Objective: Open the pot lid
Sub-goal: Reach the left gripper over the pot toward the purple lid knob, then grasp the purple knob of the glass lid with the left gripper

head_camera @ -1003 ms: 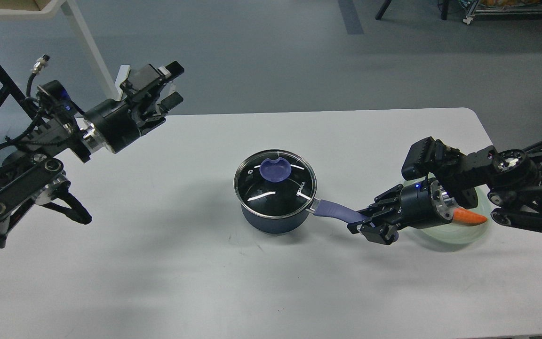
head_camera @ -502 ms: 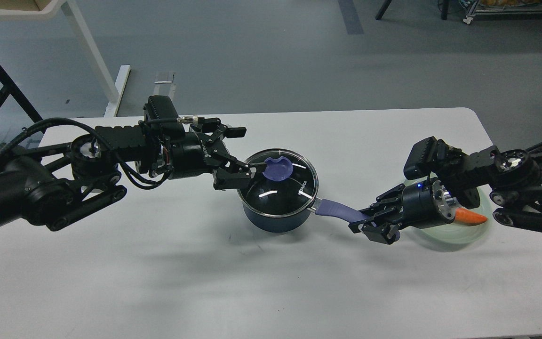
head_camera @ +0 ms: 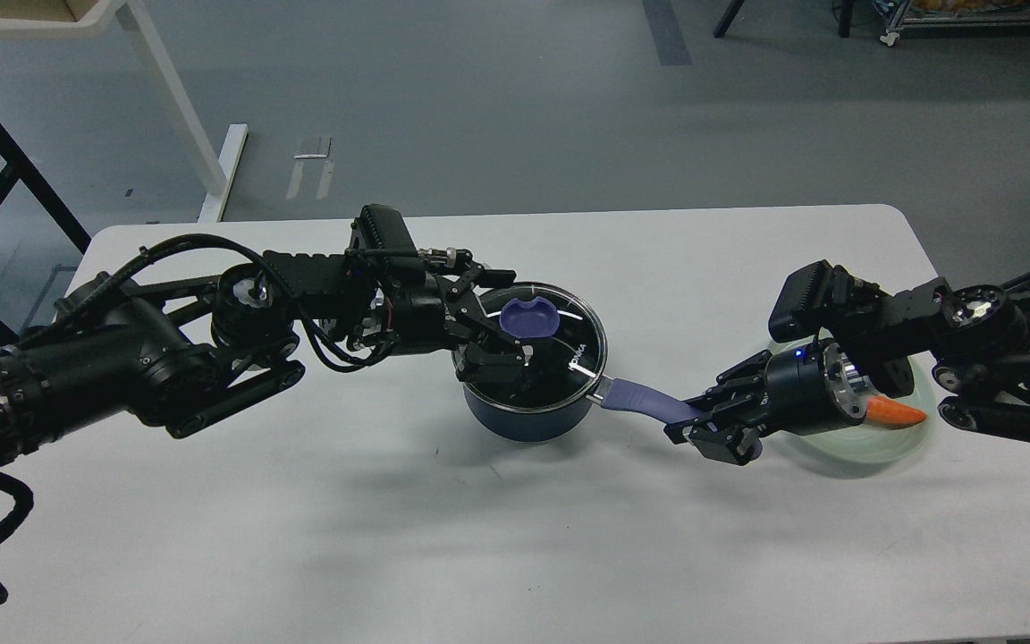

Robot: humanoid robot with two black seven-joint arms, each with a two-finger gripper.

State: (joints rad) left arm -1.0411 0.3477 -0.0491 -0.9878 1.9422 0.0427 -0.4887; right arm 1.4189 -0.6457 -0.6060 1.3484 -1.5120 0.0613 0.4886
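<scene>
Left gripper (head_camera: 504,315) is spread wide over the lid (head_camera: 528,344), one finger beyond the purple-blue knob (head_camera: 528,317) and one on its near side, above the glass; it grips nothing yet. One lid sits closed on one navy saucepan (head_camera: 524,413), which stands near the middle of the white table (head_camera: 300,537), a little toward the far edge. Right gripper (head_camera: 703,422) is clamped on the end of the long handle (head_camera: 645,400) and steadies the saucepan. Toward the right edge one pale green plate (head_camera: 890,445) holds one orange carrot (head_camera: 895,412), partly hidden by the right arm.

I judge the main risk is a poor grip: the knob is flat and low, so the fingers could close above it or slip off, and the glass lid would drop back. The near finger could also press on the glass and tilt the saucepan.
</scene>
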